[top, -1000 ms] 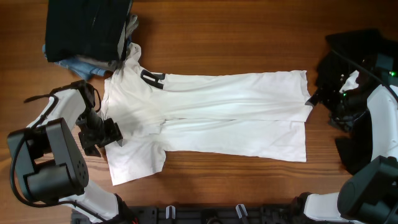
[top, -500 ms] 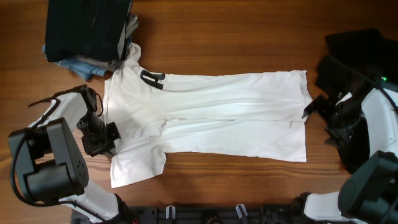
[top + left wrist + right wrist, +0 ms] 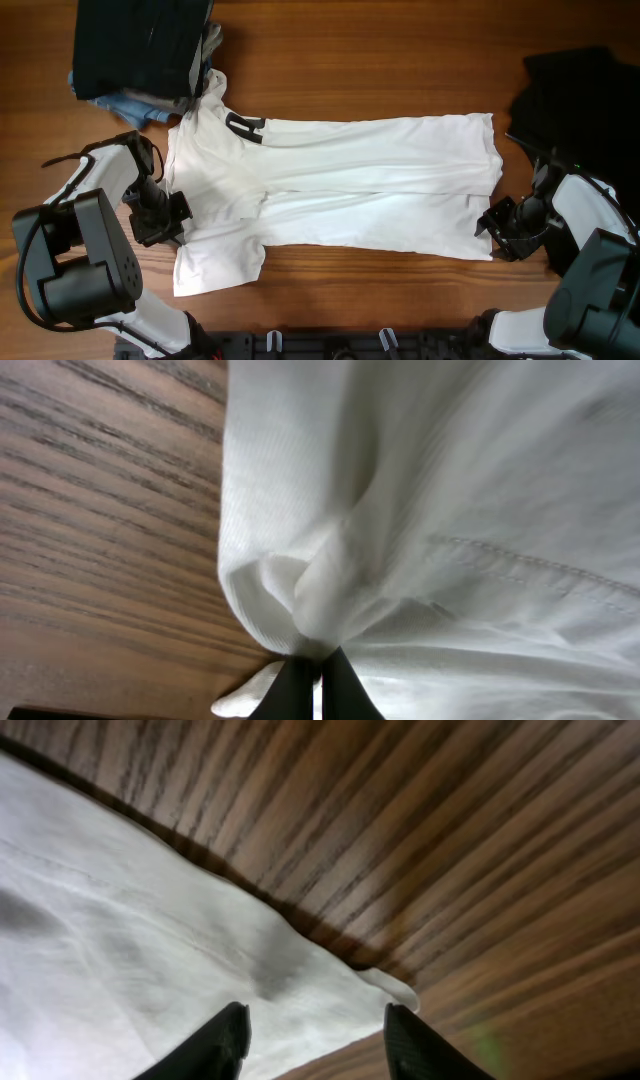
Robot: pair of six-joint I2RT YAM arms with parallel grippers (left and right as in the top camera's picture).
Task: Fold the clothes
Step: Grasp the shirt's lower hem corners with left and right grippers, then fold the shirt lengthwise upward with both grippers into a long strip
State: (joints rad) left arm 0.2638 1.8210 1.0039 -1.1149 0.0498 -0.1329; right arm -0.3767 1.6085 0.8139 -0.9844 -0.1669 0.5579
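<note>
The clothes, a white T-shirt [image 3: 350, 180] with black lettering near the collar, lie flat across the table, collar to the left and hem to the right. My left gripper [image 3: 172, 215] is at the shirt's near-left sleeve. In the left wrist view it [image 3: 320, 682] is shut on a bunched fold of the white cloth [image 3: 450, 510]. My right gripper [image 3: 492, 228] is at the shirt's near-right hem corner. The right wrist view shows it [image 3: 318, 1020] open, its fingers straddling the corner of the hem [image 3: 120, 950] just above the wood.
A pile of dark clothes [image 3: 140, 45] with a bit of blue denim [image 3: 130, 103] sits at the far left, touching the collar. A black garment [image 3: 575, 90] lies at the far right. Bare wooden table [image 3: 350, 60] runs along the far side.
My left gripper has shut on the sleeve's edge and tugged it slightly. My right arm has swung from the far-right hem to the near-right corner, its jaws narrowing.
</note>
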